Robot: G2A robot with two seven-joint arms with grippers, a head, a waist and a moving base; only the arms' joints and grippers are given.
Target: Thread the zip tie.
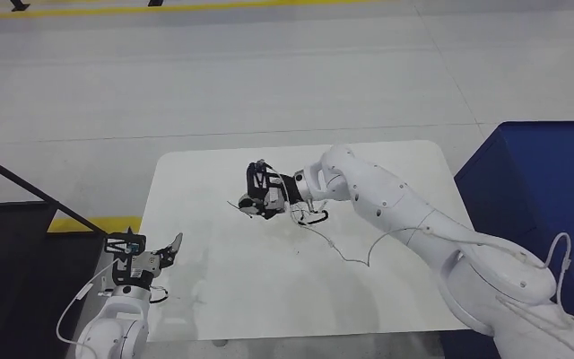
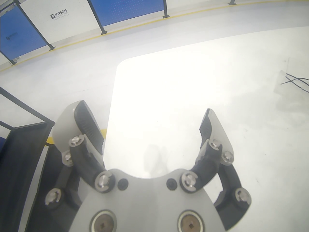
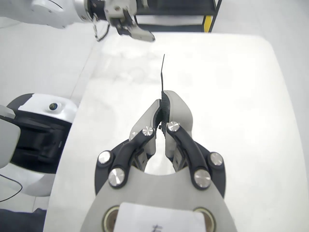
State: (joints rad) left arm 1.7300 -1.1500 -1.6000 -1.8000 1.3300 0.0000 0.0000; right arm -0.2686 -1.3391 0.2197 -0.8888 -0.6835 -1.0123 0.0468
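At the right gripper (image 3: 164, 95), the fingertips are pressed together on a black zip tie (image 3: 162, 73). Its thin strip is seen projecting past the pads, slightly bent, above the middle of the white table (image 3: 229, 97). The tie's tip is directed toward the left gripper (image 2: 144, 109), which is spread wide with nothing held and is positioned over the table's left edge, well apart from the tie.

- A thin pale cable (image 1: 345, 253) is seen trailing from the right arm across the tabletop.
- A white label (image 3: 159, 218) is fixed to the right wrist mount; its writing is cut off and cannot be read.
- Blue and white panels (image 2: 60, 18) in black posts are marked with a logo and lettering.
- The floor (image 1: 269, 81) is pale grey and is crossed by a yellow line (image 2: 193, 13).
- A blue cabinet (image 1: 529, 188) is placed beside the table's right side.
- A black frame (image 3: 178, 13) is set past its left edge.
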